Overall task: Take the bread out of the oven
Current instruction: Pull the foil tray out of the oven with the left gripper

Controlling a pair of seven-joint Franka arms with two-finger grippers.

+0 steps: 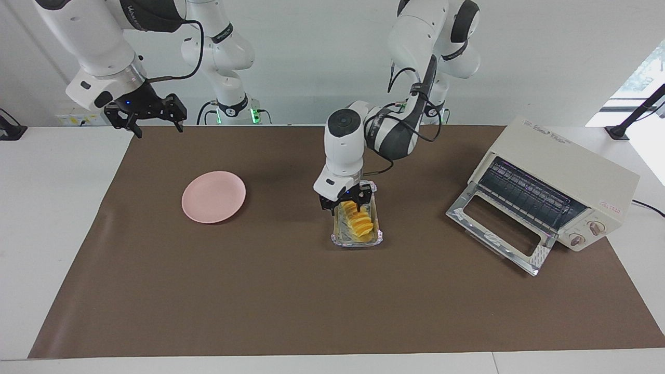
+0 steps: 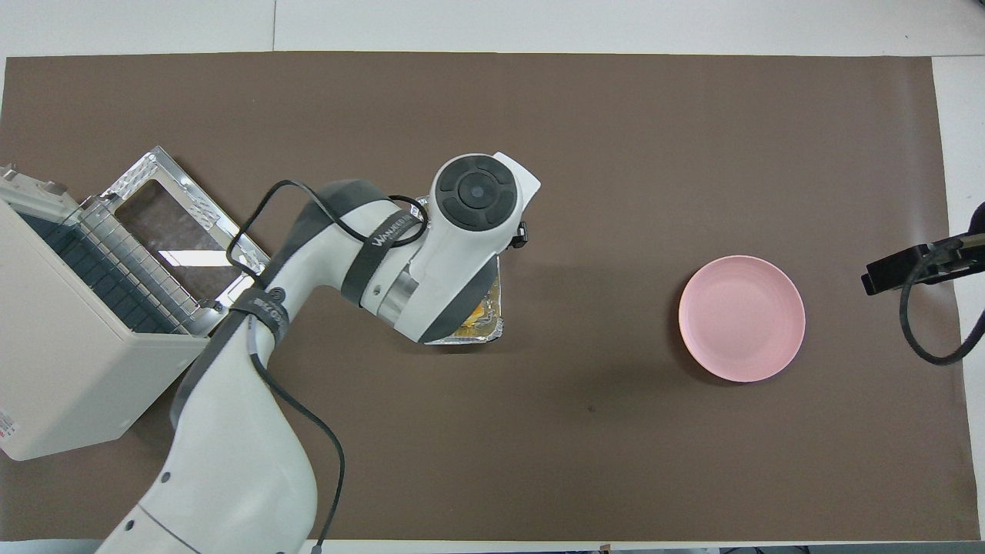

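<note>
Bread out of the oven now, lying in a foil tray at mid-table on the brown mat. Golden, ridged across the top, lengthwise toward and away from the robots. In the overhead view mostly hidden under the arm, just a corner of tray and a sliver of yellow showing.

Left gripper down at the tray's nearer end, right over the loaf, fingers spread to either side of the bread's nearer end. Touching or gripping the bread or tray? Not gripping; touching, cannot tell from here. Wrist upright, pointing straight down; seen from above, only the round cap of the arm.

Oven at the left arm's end of the table, angled, door dropped flat onto the mat, wire rack bare inside, two knobs at the front. Well apart from the tray.

Pink plate toward the right arm's end, nothing on it, well apart from the tray too.

Right gripper waiting, up in the air over the mat's edge at its own end, fingers spread wide, holding nothing. Only a dark edge of it in the overhead view.
</note>
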